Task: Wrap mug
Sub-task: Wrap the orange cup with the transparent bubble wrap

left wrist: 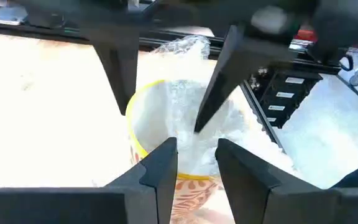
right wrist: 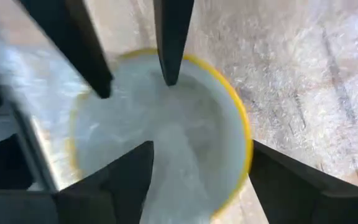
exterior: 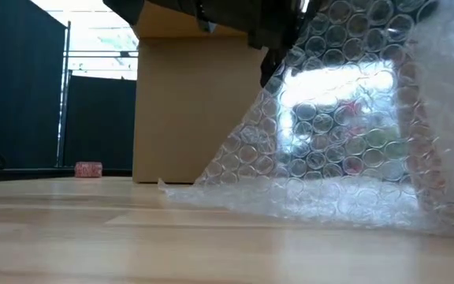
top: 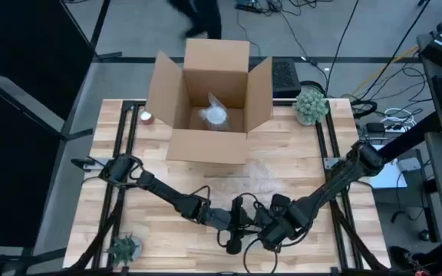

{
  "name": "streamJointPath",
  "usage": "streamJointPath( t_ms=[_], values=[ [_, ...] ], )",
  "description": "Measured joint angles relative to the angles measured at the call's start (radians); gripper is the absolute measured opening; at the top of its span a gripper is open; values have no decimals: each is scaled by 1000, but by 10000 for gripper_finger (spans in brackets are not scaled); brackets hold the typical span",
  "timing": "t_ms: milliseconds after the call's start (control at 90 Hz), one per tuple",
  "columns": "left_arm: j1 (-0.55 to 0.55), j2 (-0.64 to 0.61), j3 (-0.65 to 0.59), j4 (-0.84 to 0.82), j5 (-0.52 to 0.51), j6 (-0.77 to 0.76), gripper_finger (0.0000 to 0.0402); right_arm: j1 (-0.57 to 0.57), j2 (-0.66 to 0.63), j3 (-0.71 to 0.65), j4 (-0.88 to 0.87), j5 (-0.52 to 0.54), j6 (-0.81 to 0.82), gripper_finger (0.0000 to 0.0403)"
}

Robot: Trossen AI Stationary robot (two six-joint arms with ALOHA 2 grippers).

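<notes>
**Inspector A:** High view first. Where is the mug sitting?

**Inspector B:** It is not showing there. The left gripper (top: 235,222) and right gripper (top: 271,222) are meeting at the near table edge, well apart from the cardboard box (top: 209,100), and are covering whatever is between them.

**A:** Low view?

**B:** The bubble wrap (exterior: 345,134) is draping down in front of the box; the mug's reddish pattern is visible through it.

**A:** Left wrist view?

**B:** The mug (left wrist: 143,124), yellow-rimmed, is standing directly ahead of the left gripper (left wrist: 196,163), mouth facing the camera, bubble wrap lying inside. The fingers are sitting slightly parted at the near rim; whether they are gripping anything, I cannot tell.

**A:** Right wrist view?

**B:** The right gripper (right wrist: 201,165) is looking straight down the mug's long axis, into its mouth. Its fingers are spread wide, straddling the rim, holding nothing. The other arm's fingers are dipping in opposite.

**A:** Nearer arm?

**B:** Judging both equally close.
</notes>
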Motion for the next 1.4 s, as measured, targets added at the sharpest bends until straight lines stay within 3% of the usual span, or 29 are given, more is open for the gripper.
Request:
streamJointPath(
  t_ms=[144, 500, 744, 922, 1200, 1289, 1400],
  values=[
    [0, -1, 0, 0, 0, 0, 106, -2, -10, 0, -24, 95, -1, 237],
    [0, -2, 1, 0, 0, -1, 106, -25, 86, -1, -15, 65, -29, 235],
    [0, -4, 2, -8, 1, -1, 106, -32, 112, 0, -9, 62, -34, 198],
    [0, -4, 2, -10, 1, -1, 106, -38, 114, 0, -5, 45, -73, 149],
    [0, -4, 3, -12, 2, -1, 106, -38, 114, 0, 2, 31, -87, 13],
    [-1, -5, 3, -13, 3, -2, 106, -36, 114, 0, 15, 30, -71, 19],
    [-2, -11, 3, -18, 3, -3, 106, -30, 115, 0, 28, 33, -81, 67]
  ],
)
